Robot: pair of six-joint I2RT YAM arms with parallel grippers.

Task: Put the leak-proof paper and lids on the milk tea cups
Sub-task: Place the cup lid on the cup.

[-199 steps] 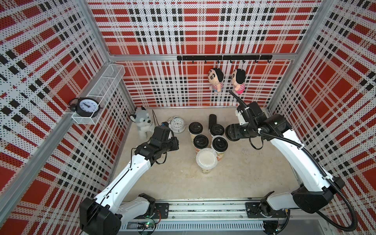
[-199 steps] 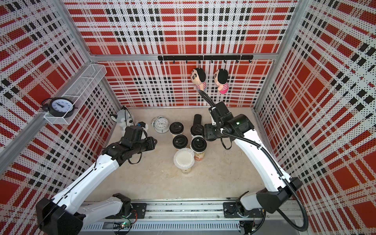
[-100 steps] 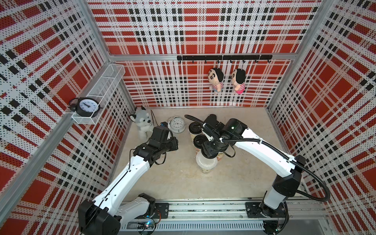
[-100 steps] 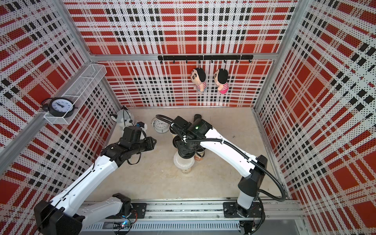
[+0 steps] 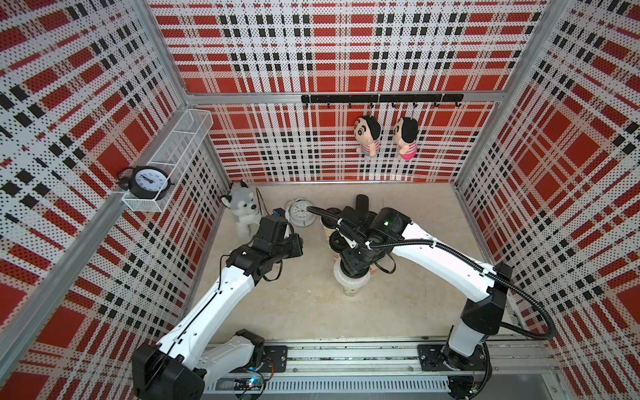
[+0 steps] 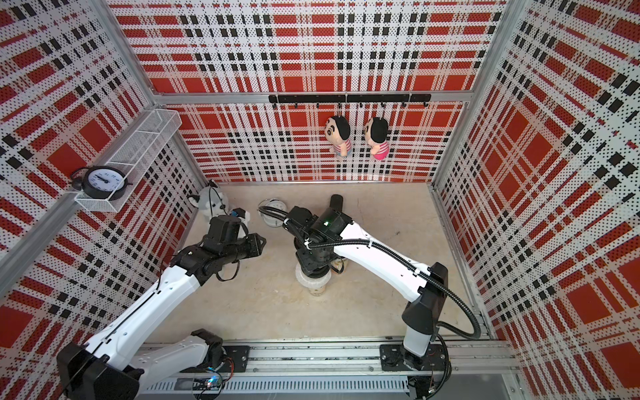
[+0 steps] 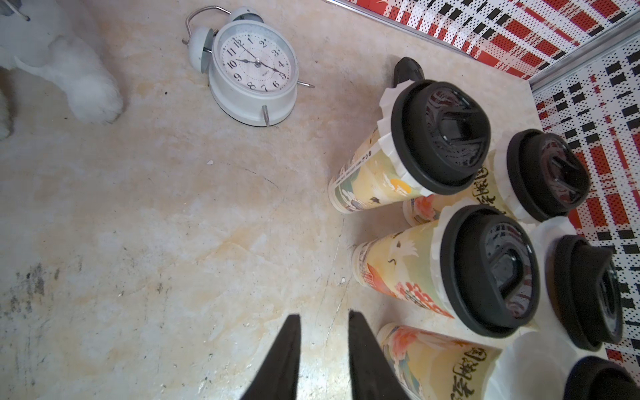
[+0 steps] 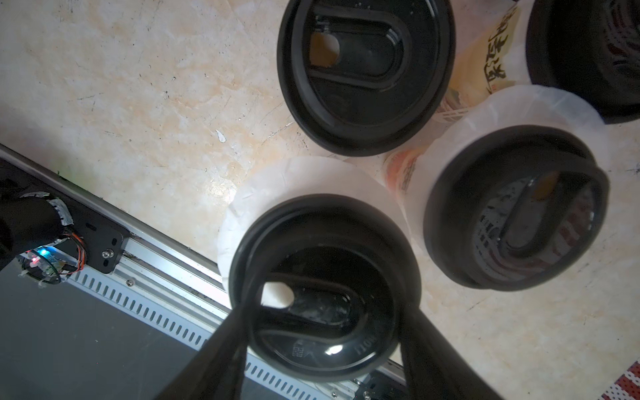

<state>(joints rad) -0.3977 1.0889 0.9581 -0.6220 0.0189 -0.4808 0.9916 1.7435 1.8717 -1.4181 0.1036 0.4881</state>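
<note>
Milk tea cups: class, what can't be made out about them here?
- Both top views: right arm covers most cups.
- Right wrist view: black lid in right hand blurred; whether it is seated on the leak-proof paper, unclear.
- Left wrist view: nearest cup cut off by the edge.

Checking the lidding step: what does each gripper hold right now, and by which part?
The right gripper grips a black lid by opposite sides of its rim, over a paper sheet. The left gripper holds nothing.
</note>
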